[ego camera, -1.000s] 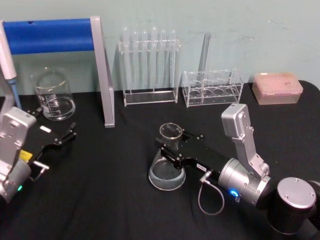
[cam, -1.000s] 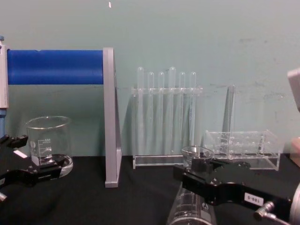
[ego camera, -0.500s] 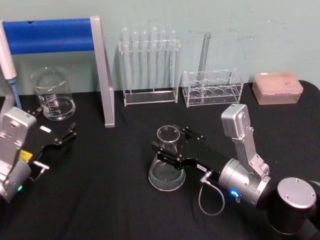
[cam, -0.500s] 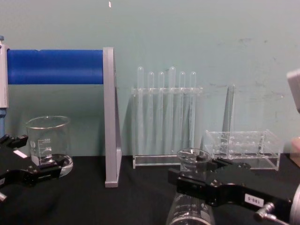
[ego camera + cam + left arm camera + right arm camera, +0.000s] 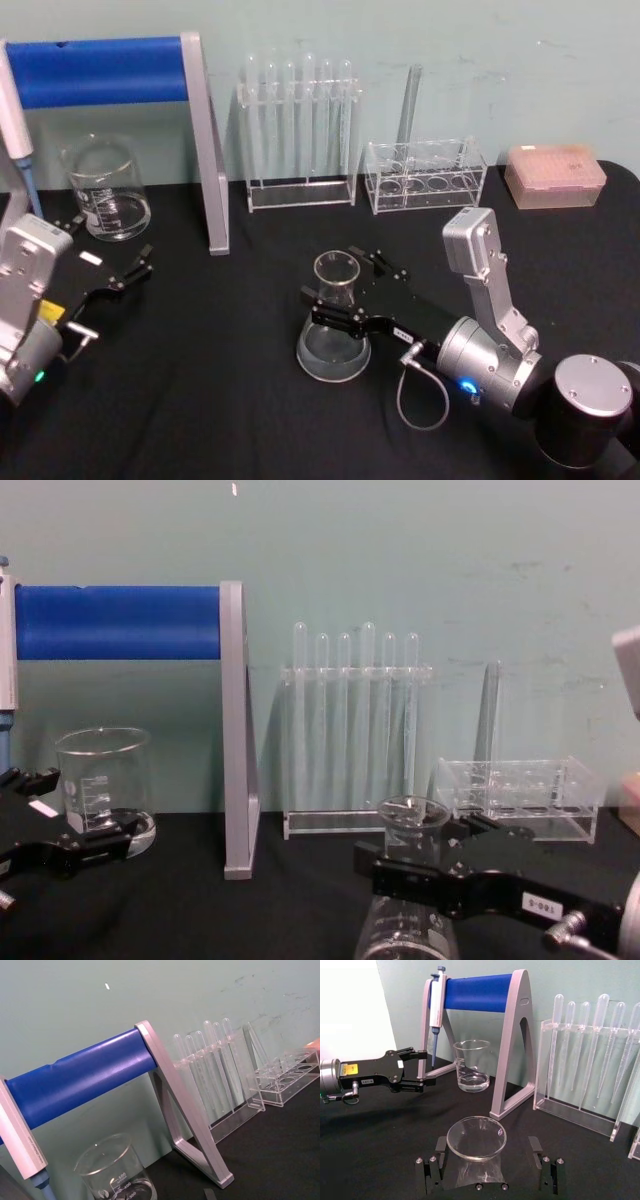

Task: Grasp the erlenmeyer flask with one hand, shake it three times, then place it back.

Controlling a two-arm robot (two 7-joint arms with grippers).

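Near the middle of the black table (image 5: 230,400), flask (image 5: 332,350) upright on its wide base, open cloth all round it. Right gripper (image 5: 335,275) straddling the neck, fingers spread; right wrist view shows a clear gap between the flask's rim (image 5: 476,1137) and the right-hand finger only, hard to judge from the head view. Chest view shows the flask's mouth (image 5: 412,815) just above the black fingers. Over at the left edge, left gripper (image 5: 108,245) low above the cloth, fingers also spread, holding nothing, just in front of the beaker (image 5: 105,190). Farther back, blue pipette stand (image 5: 110,70), test-tube rack (image 5: 298,130), low rack (image 5: 425,175) and pink box (image 5: 555,175), all along the pale green wall (image 5: 400,550).
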